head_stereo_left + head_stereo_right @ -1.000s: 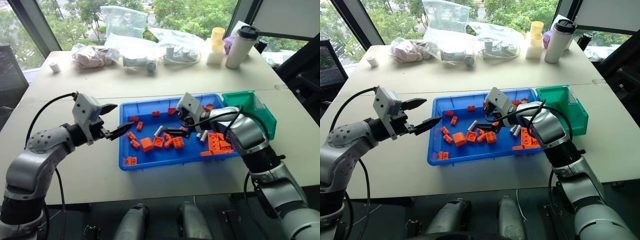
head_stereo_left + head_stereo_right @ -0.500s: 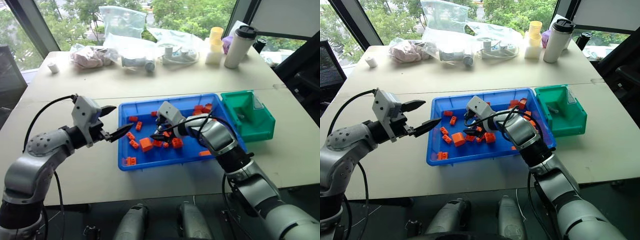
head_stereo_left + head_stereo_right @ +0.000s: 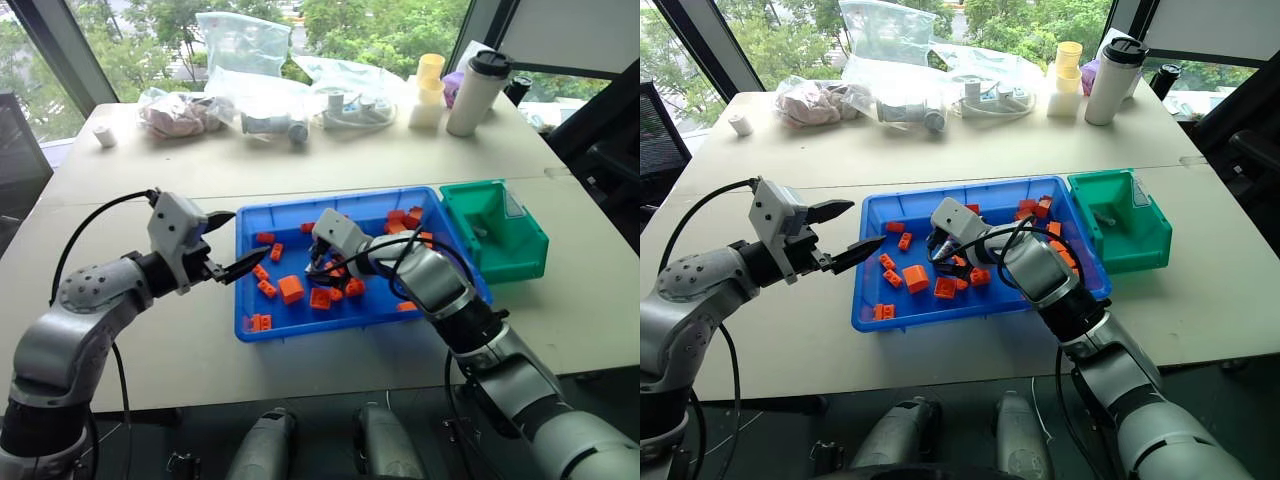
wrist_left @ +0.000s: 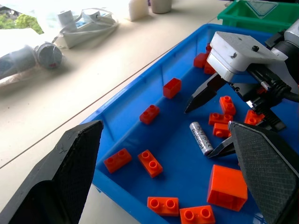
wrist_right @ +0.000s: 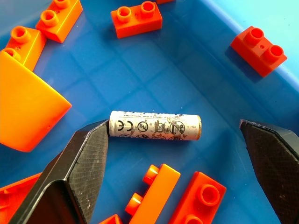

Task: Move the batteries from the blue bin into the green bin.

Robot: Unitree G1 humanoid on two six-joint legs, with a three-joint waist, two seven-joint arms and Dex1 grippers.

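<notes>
A: Our right tool (image 5: 173,154) sits low in the blue bin (image 3: 250,325), fingers spread wide with nothing held, straddling a battery (image 5: 155,126) that lies flat on the bin floor near the middle. One fingertip is just at the battery's end; the other stands well clear.

B: That's our worry. If we close lengthwise on a round cylinder, we judge it may roll or squirt out, and the orange bricks (image 5: 136,18) crowding it could get pinched in with it.

A: And our left tool (image 3: 222,243)?

B: Open, empty, hovering over the bin's left rim. We see no risk from it unless it drifts into the right arm's path.

A: What's in the containers?

B: The blue bin holds scattered orange bricks plus this battery and more batteries further right, now hidden under our right arm. The green bin (image 3: 520,262) sits at the blue bin's right end, by the desk's right edge; something small and grey lies inside, though we can't tell what.

A: So the carry must clear both rims without snagging.
</notes>
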